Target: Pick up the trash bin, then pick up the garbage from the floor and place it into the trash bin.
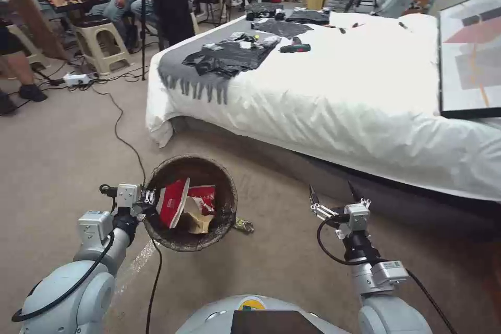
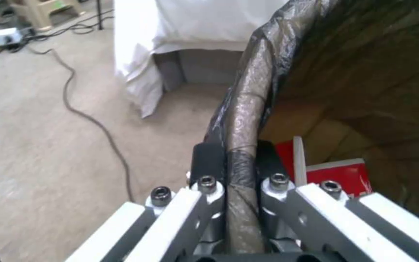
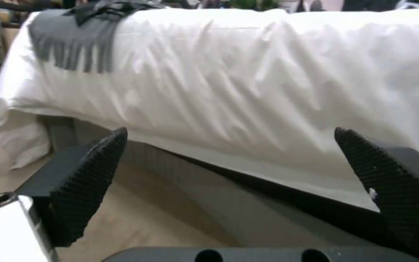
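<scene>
The trash bin (image 1: 219,182), round and lined with a dark bag, hangs above the carpet at my left. My left gripper (image 1: 151,199) is shut on its left rim (image 2: 242,120), one finger (image 2: 207,160) outside and one inside. Inside lie red-and-white packets (image 1: 175,201) and a brown paper bag (image 1: 197,219); the left wrist view shows a red packet (image 2: 345,174) too. A small foil wrapper (image 1: 243,226), a piece of garbage, lies on the floor just right of the bin. My right gripper (image 1: 333,194) is open above the carpet, its pads (image 3: 91,182) wide apart and facing the bed.
A bed (image 1: 365,94) with a white cover fills the right and centre, carrying dark plastic sheets (image 1: 229,57) and a grey fringed throw (image 1: 182,70). A black cable (image 1: 122,135) snakes over the carpet at left. Stools (image 1: 99,36) and people stand behind.
</scene>
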Robot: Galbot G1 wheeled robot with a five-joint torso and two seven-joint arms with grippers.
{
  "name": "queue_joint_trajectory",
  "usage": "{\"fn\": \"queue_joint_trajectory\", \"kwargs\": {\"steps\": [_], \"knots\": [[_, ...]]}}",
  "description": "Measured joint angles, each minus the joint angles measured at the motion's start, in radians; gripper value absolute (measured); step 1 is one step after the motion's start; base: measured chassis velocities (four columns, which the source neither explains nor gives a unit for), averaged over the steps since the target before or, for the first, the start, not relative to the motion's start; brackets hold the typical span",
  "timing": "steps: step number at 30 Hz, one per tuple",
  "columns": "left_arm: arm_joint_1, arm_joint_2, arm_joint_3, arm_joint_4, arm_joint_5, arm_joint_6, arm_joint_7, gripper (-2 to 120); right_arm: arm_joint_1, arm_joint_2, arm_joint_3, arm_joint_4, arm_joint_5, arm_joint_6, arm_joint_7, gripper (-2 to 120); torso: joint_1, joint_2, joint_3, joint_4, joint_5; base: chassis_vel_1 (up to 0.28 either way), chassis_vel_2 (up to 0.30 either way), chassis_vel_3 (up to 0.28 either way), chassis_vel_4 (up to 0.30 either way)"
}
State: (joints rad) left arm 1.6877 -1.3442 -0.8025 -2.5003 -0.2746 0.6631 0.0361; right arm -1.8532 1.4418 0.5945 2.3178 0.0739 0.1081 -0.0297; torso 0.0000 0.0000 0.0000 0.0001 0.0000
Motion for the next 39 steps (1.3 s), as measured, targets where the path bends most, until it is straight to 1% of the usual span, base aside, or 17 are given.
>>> {"fn": "queue_joint_trajectory", "kwargs": {"steps": [39], "knots": [[-0.001, -0.005, 0.002, 0.002, 0.002, -0.006, -0.001, 3, 0.011, -0.006, 0.000, -0.011, 0.007, -0.016, -0.005, 100, 0.000, 0.000, 0.000, 0.0000, 0.0000, 0.081, 0.083, 0.085, 0.086]]}}
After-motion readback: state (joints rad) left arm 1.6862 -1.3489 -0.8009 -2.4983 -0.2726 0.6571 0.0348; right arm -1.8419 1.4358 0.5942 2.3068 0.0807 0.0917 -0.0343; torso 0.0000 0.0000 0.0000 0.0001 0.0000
